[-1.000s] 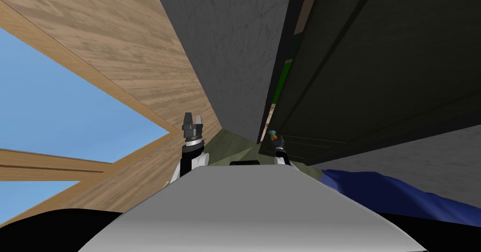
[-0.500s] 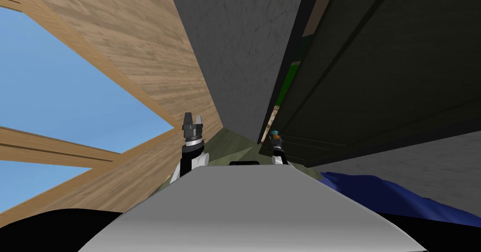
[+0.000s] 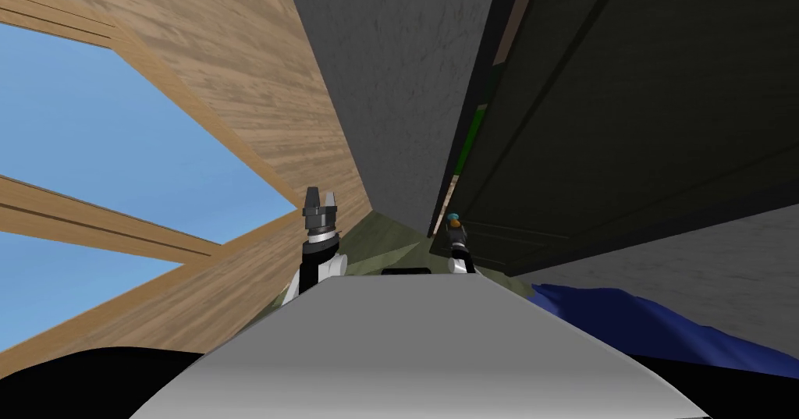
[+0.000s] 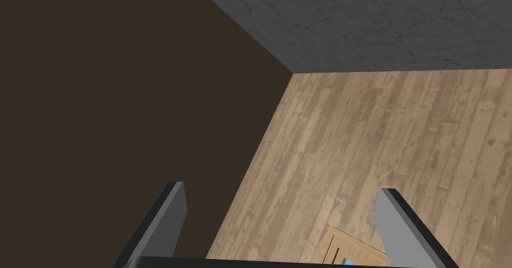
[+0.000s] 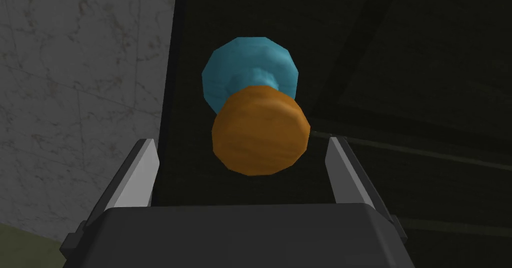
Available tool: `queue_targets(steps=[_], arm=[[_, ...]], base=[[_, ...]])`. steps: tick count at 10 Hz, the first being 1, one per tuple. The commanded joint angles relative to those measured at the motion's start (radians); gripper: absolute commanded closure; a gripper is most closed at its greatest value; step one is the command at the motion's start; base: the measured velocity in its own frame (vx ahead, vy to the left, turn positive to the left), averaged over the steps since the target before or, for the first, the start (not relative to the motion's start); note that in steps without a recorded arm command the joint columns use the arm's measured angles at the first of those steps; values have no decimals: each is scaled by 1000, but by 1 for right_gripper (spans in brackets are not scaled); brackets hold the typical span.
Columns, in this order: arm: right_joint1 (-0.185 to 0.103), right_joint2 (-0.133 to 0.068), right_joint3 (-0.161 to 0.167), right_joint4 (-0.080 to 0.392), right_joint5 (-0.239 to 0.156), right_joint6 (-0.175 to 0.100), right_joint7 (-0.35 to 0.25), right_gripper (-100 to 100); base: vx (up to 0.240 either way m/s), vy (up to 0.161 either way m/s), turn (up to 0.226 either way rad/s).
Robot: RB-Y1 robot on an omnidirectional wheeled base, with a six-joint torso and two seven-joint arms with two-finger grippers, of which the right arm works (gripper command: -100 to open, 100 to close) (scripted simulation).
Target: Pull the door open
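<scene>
The dark door (image 3: pixel 624 110) fills the right of the head view, with a narrow gap (image 3: pixel 466 137) along its edge showing green and tan. Its knob (image 3: pixel 453 221) is orange on a blue base. In the right wrist view the knob (image 5: pixel 260 130) sits between my right gripper's (image 5: pixel 240 141) open fingers, which stand clear of its sides against the door (image 5: pixel 410 55). In the head view my right gripper (image 3: pixel 456 229) is right at the knob. My left gripper (image 3: pixel 321 196) is raised to the left, away from the door, and is open (image 4: pixel 281 188) with nothing in it.
A grey wall (image 3: pixel 390 86) meets the door's edge. On the left is a wood-plank wall (image 3: pixel 250 86) with a window (image 3: pixel 117 149) showing blue. A blue object (image 3: pixel 640 321) lies low at the right. The floor (image 3: pixel 382 235) is olive.
The whole head view has swung, so the window sits higher and further right in the picture: my own move. My right gripper is still in about the same place at the knob.
</scene>
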Motion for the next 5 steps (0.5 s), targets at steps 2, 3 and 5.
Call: queue_targets(steps=[2, 3, 5], arm=[[0, 11, 9, -9, -24, -3, -64, -100], [0, 16, 13, -15, -33, -2, -88, -100], [2, 24, 20, -25, -51, -2, -131, -100]], base=[[-71, -17, 36], [-96, -10, 42], [-95, -12, 25]])
